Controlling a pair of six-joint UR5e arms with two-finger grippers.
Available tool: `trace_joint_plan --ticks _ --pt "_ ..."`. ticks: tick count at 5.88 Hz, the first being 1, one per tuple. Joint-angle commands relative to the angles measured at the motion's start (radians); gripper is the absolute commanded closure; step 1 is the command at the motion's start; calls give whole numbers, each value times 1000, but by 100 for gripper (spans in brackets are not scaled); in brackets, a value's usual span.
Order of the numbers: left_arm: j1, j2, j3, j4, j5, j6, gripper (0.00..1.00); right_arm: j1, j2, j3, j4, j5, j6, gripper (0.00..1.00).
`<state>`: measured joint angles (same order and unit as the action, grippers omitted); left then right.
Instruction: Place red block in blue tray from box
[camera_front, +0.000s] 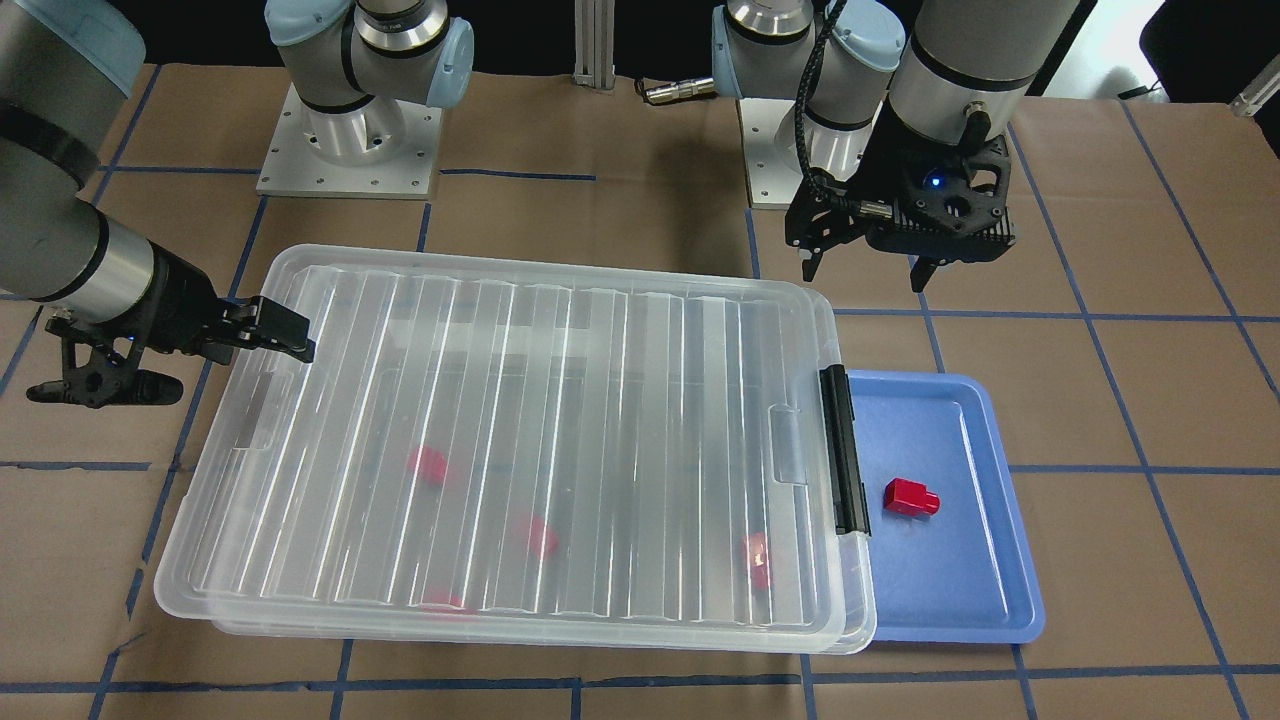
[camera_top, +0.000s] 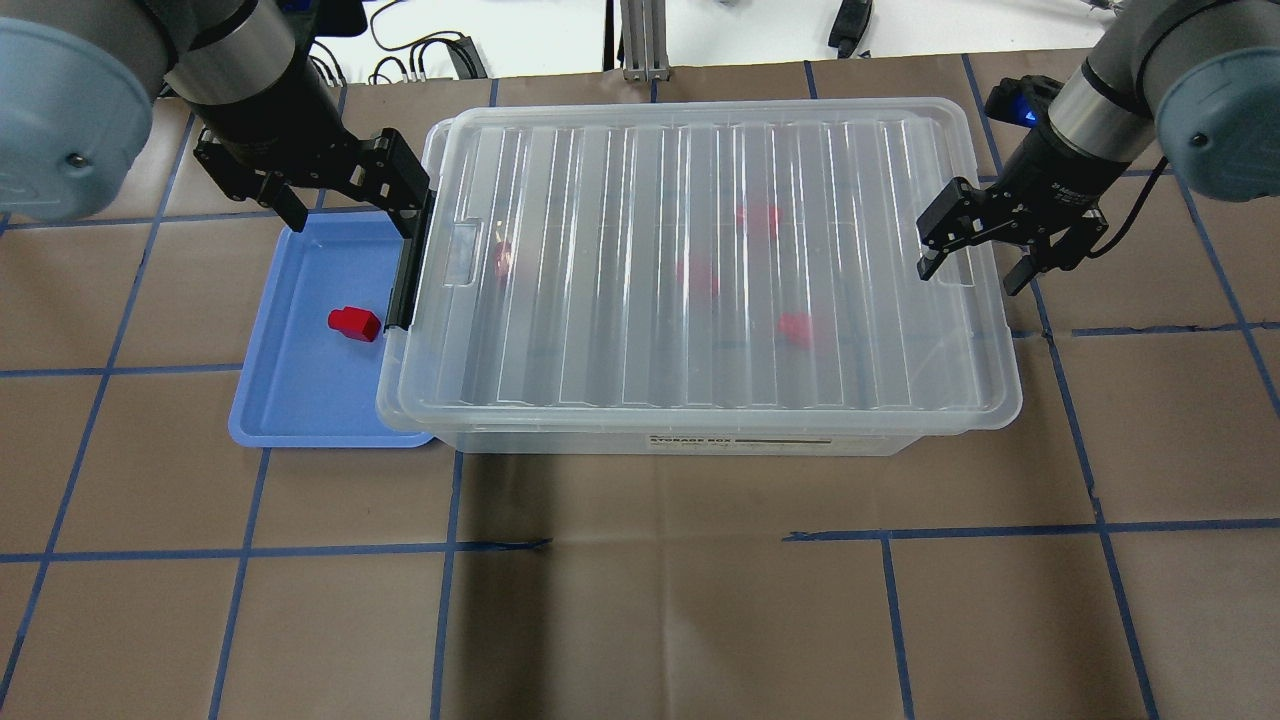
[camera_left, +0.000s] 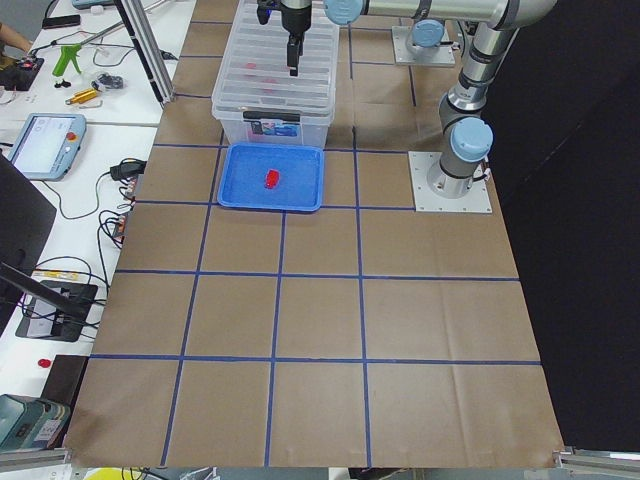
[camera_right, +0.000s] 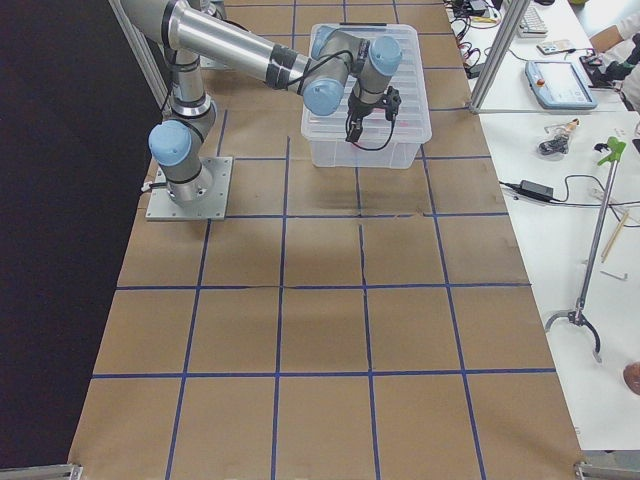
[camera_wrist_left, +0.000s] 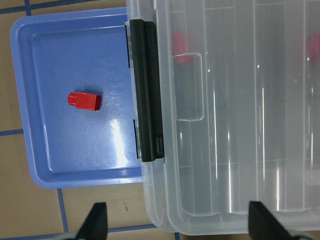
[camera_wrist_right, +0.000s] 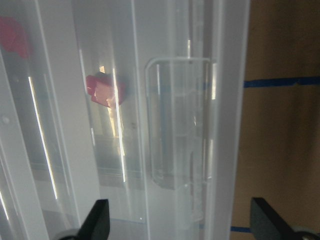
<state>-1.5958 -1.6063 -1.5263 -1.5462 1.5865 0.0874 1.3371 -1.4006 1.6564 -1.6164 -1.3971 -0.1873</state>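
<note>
One red block lies on its side in the blue tray, also seen overhead and in the left wrist view. The clear box stands beside the tray with its ribbed lid on and its black latch at the tray end. Several more red blocks show blurred through the lid. My left gripper is open and empty above the tray's far end and the latch. My right gripper is open and empty over the lid's handle recess at the other end.
The table is covered in brown paper with a blue tape grid. The two arm bases stand behind the box. Benches with tools and a tablet line the table's side opposite the arm bases.
</note>
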Motion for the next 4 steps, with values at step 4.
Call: trace_joint_plan --ticks 4 --pt "-1 0 0 0 0 0 2 112 -40 -295 281 -134 203 0"
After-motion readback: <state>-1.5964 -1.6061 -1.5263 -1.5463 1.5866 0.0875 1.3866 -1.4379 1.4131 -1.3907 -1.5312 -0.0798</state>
